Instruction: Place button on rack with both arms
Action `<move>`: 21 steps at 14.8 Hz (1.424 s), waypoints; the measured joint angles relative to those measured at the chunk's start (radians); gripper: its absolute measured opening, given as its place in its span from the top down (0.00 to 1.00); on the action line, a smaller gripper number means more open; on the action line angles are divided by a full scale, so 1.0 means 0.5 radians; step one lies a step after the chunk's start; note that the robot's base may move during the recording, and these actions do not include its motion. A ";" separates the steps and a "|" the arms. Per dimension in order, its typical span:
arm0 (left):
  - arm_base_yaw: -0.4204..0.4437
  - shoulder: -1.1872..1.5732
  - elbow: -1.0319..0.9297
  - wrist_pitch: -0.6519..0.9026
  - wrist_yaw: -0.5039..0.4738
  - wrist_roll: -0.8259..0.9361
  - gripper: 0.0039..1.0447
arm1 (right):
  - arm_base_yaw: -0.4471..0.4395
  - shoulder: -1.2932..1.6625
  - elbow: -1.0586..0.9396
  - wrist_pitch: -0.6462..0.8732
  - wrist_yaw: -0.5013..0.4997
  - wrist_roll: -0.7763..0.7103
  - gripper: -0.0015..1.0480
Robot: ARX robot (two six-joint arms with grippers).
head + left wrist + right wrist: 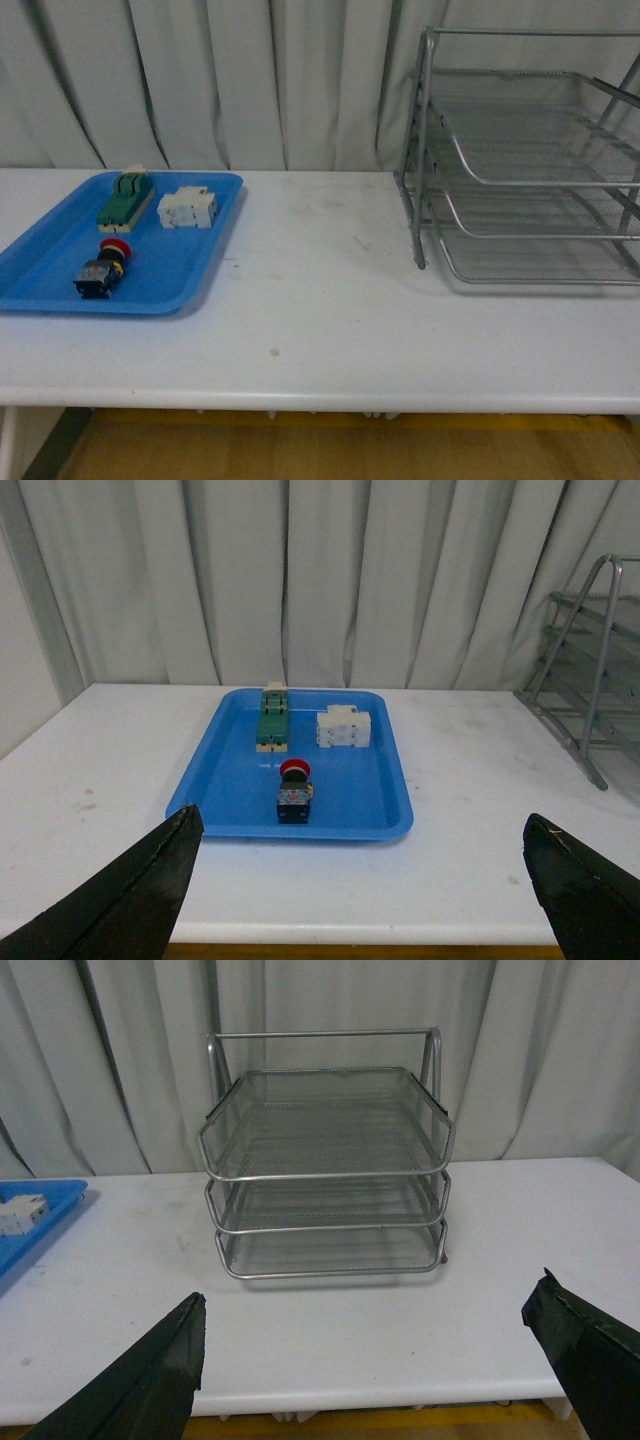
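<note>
The button (103, 267) with its red cap and black body lies on its side in the blue tray (190, 268), near the tray's front edge. In the left wrist view the button (294, 792) sits well ahead of my left gripper (365, 855), which is open and empty over the table's front edge. The silver wire-mesh rack (530, 160) stands at the right of the table, its three tiers empty. My right gripper (370, 1335) is open and empty, facing the rack (328, 1170) from the near table edge. Neither arm shows in the front view.
A green-and-cream block (126, 196) and a white blocky component (188, 207) lie at the back of the blue tray (385, 780). The white table (320, 320) runs between tray and rack. Grey curtains (250, 80) hang behind.
</note>
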 joint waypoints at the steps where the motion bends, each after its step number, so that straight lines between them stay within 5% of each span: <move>1: 0.000 0.000 0.000 0.000 0.000 0.000 0.06 | 0.000 0.000 0.000 0.000 0.000 0.000 0.06; 6: 0.000 0.000 0.000 0.000 0.000 0.000 0.06 | -0.001 0.002 0.001 -0.011 -0.003 0.001 0.06; 7: 0.000 0.000 0.000 0.000 -0.001 0.000 0.06 | -0.089 0.217 0.134 -0.362 -0.233 0.191 0.06; 10: 0.000 0.000 0.000 0.000 0.000 0.000 0.06 | -0.368 1.151 0.223 0.310 -0.701 1.058 0.06; 15: 0.000 0.000 0.000 0.001 0.000 0.001 0.06 | -0.325 2.966 0.507 2.020 -0.703 1.995 0.06; 17: 0.000 0.000 0.000 0.000 0.000 0.001 0.06 | -0.264 3.455 0.697 2.251 -0.627 2.129 0.06; 21: 0.000 0.000 0.000 0.000 0.001 0.000 0.06 | -0.126 3.885 1.122 2.166 -0.478 2.288 0.06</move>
